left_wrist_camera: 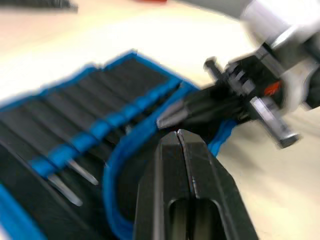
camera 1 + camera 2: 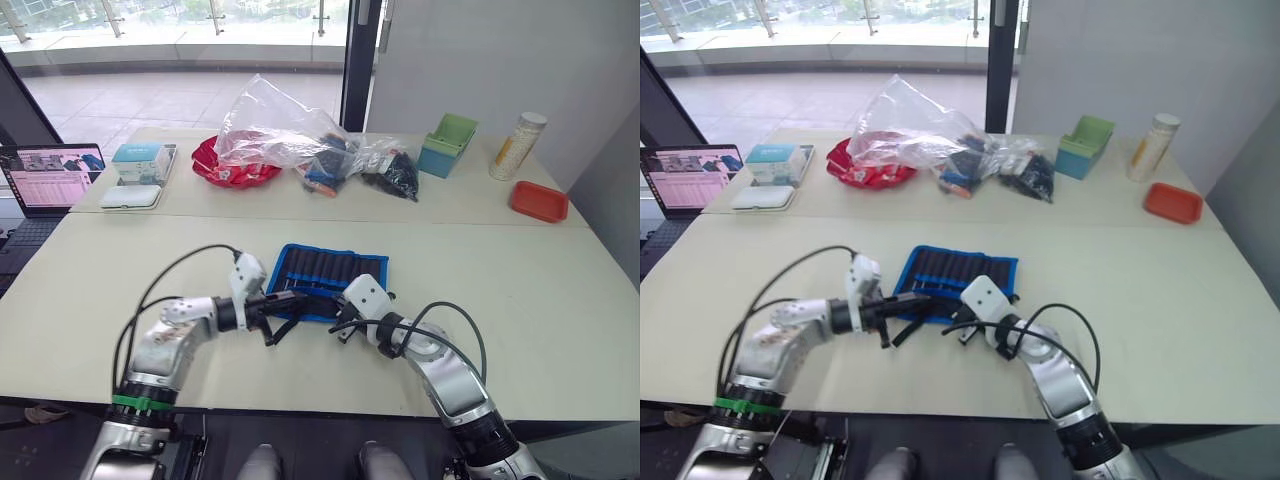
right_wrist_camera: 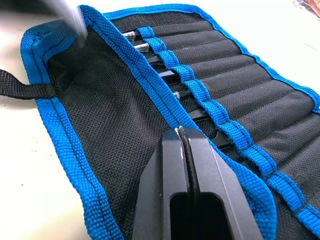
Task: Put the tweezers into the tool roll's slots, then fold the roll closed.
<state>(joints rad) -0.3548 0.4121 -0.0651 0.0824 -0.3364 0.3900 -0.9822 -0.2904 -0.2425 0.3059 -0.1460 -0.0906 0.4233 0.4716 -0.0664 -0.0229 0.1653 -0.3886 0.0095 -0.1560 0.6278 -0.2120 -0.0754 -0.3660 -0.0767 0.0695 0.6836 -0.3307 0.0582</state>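
Both grippers sit near the table's [image 2: 560, 330] front edge, at the near border of the tool roll [image 2: 330, 268]; the left gripper [image 2: 300, 297] has its fingers pressed together, tips over the roll's near left corner, and whether they pinch the fabric cannot be told; the right gripper [image 3: 182, 131] likewise shows its two fingers closed flat against each other, tips resting on the blue-edged flap, nothing visibly between them. The roll lies open toward the middle of the table, its long axis running left to right along the front edge; the slots [image 3: 240, 85] run front to back, crossed by the blue centre stripe; the tweezers [image 3: 131, 35] sit in the slots, silver tips pointing toward the front edge; the thin black strap [image 3: 20, 89] trails off one short end.
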